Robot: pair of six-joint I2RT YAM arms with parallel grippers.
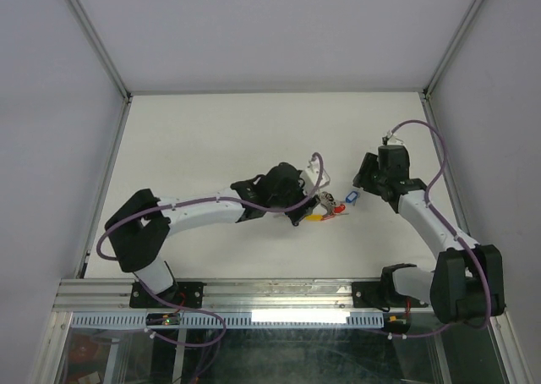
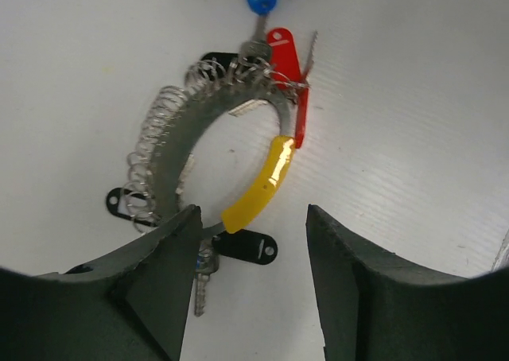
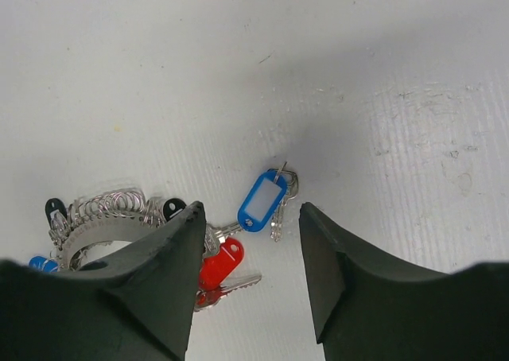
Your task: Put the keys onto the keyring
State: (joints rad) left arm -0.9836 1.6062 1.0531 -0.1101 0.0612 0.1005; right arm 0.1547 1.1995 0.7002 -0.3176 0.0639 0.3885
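Note:
The keyring, a grey band wrapped in wire coil with a yellow sleeve, lies flat on the white table. Keys hang on it by a red tag and three black tags. My left gripper hovers open over the ring's near end, and its left finger hides part of the ring. A blue-tagged key lies beside the red tag. My right gripper is open above them with nothing between its fingers. From above, the ring sits between both grippers.
White walls with metal frame posts enclose the table on three sides. An aluminium rail carrying both arm bases runs along the near edge. Purple cables loop off both arms.

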